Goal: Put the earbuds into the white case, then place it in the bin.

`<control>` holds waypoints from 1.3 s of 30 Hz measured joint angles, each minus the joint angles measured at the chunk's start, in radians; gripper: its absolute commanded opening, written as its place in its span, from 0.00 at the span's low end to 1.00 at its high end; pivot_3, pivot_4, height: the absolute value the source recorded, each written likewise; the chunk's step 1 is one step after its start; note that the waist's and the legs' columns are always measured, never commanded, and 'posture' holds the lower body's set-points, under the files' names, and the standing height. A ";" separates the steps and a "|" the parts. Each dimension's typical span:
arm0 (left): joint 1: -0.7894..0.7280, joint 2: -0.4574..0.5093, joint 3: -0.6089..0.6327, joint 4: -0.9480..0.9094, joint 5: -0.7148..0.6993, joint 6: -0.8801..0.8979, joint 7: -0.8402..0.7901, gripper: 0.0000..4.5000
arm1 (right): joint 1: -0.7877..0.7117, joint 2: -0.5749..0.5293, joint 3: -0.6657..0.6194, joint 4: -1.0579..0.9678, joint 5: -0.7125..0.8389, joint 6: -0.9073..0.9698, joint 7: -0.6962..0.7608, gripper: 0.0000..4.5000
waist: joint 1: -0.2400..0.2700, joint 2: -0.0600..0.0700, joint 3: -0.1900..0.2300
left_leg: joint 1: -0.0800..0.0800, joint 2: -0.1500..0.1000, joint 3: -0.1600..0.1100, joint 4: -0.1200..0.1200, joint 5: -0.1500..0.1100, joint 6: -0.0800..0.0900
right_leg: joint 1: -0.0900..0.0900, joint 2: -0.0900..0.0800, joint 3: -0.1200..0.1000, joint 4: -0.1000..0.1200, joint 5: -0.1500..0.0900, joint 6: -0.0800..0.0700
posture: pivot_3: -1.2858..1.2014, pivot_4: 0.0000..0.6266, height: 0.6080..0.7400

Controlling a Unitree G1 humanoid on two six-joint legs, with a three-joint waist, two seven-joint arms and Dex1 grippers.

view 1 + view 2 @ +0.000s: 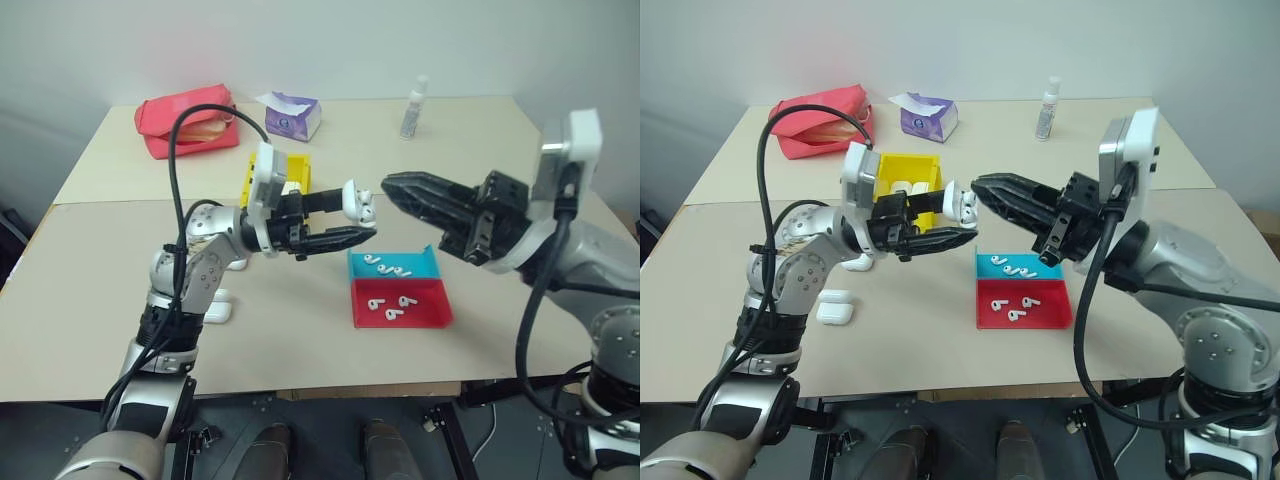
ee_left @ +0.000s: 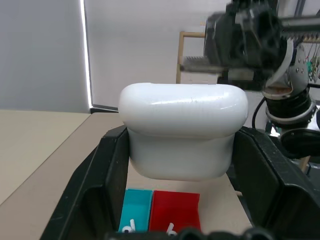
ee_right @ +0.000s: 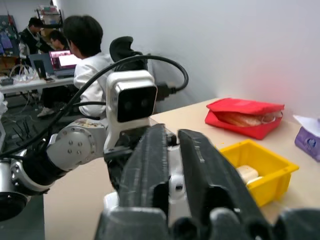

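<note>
My left gripper (image 1: 358,214) is shut on the white case (image 1: 355,196) and holds it in the air above the table, left of the trays. In the left wrist view the case (image 2: 182,130) sits between both black fingers. My right gripper (image 1: 392,185) is shut, its tip just right of the case and apart from it, with nothing seen between its fingers. Several earbuds (image 1: 385,268) lie in a blue tray (image 1: 425,262) and a red tray (image 1: 432,312) below the grippers. The yellow bin (image 1: 908,158) stands behind my left wrist, with white cases inside.
Two more white cases (image 1: 835,308) lie on the table near my left forearm. A red pouch (image 1: 187,120), a purple tissue box (image 1: 293,115) and a small bottle (image 1: 414,108) stand along the far edge. People sit at a desk (image 3: 60,55) beyond the table.
</note>
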 measured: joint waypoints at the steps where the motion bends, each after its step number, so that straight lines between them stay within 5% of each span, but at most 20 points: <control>1: 0.000 -0.001 -0.009 0.010 0.012 -0.014 -0.007 0.62 | -0.038 -0.027 0.011 0.007 -0.007 0.007 0.002 0.01 | -0.001 0.000 0.000 | 0.000 0.000 0.001 0.000 0.000 0.000 | 0.000 0.000 0.000 0.000 0.000 0.000 | 0.52 0.24 1.00; 12: 0.004 -0.060 -0.102 0.090 0.158 -0.180 -0.037 0.62 | -0.450 -0.148 0.370 0.127 -0.237 0.130 0.202 0.01 | -0.003 0.000 0.000 | -0.002 0.000 0.001 0.000 -0.001 0.001 | -0.001 0.000 0.000 0.000 0.000 0.000 | 0.52 0.24 1.00; 18: 0.016 -0.065 -0.098 0.087 0.159 -0.198 -0.023 0.62 | -0.473 -0.186 0.474 0.168 -0.364 0.142 0.327 0.01 | 0.008 0.000 0.000 | -0.003 0.000 0.001 0.001 -0.001 0.001 | -0.002 0.000 -0.001 0.000 0.000 0.000 | 0.52 0.24 1.00; 30: 0.041 -0.037 -0.034 0.056 0.151 -0.167 0.051 0.62 | -0.365 -0.258 0.392 0.161 -0.455 0.143 0.395 0.01 | 0.020 0.000 0.000 | -0.003 -0.001 0.001 0.001 -0.001 0.001 | -0.002 -0.001 0.000 0.000 0.000 0.000 | 0.52 0.24 1.00; 39: 0.038 -0.093 0.081 0.026 0.176 -0.149 0.314 0.62 | -0.226 -0.156 0.121 0.128 -0.353 0.235 0.216 0.01 | 0.026 0.000 0.000 | -0.003 -0.001 0.000 0.001 -0.001 0.001 | -0.001 -0.002 0.000 0.000 0.000 0.001 | 0.52 0.24 1.00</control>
